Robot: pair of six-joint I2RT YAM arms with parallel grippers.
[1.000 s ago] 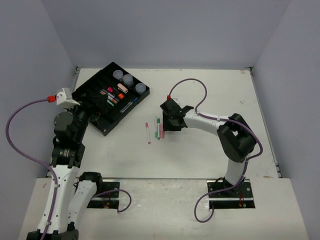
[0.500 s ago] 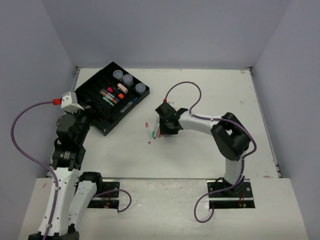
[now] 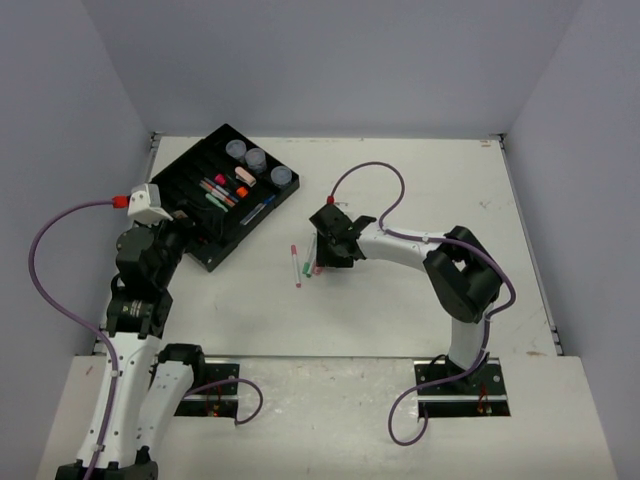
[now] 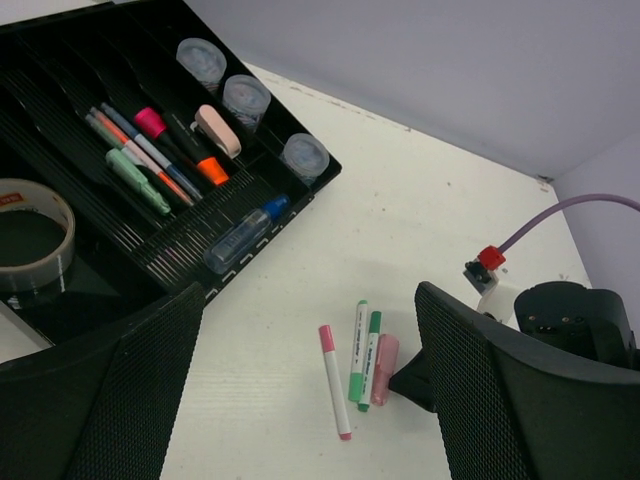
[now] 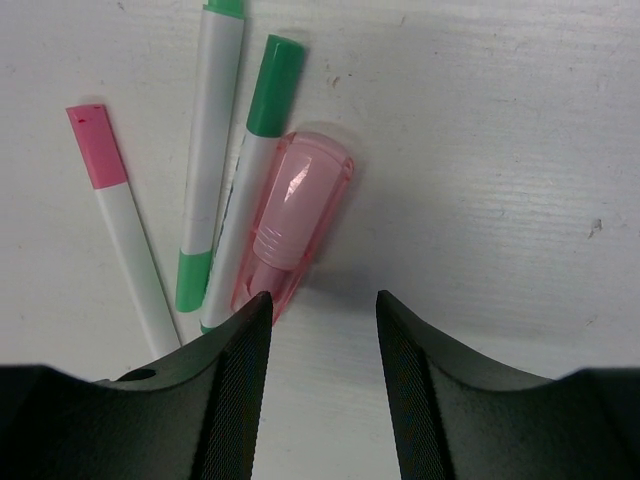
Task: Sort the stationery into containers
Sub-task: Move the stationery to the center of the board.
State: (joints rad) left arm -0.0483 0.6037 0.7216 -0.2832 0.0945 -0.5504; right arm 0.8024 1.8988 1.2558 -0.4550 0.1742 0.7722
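Note:
The black divided tray [image 3: 168, 176] lies at the far left and holds several pens, three round jars [image 4: 246, 97], a tape ring [image 4: 30, 235] and a pink-white stapler-like piece [image 4: 217, 130]. On the table right of it lie a pink-capped pen [image 3: 296, 265], two green pens [image 3: 310, 256] and a stubby pink marker [image 5: 290, 225]. My right gripper [image 5: 320, 300] is open, low over the table, its left fingertip at the marker's near end. My left gripper [image 4: 310, 400] is open and empty, raised near the tray's near corner.
A blue-capped pen [image 4: 240, 232] lies in the tray's compartment nearest the loose pens. The right arm's wrist [image 4: 560, 320] and purple cable sit just right of the loose pens. Grey walls enclose the white table on three sides.
My right gripper has moved left up against the loose pens, and the green pens and pink marker have shifted slightly left. My left wrist has drifted a little to the right.

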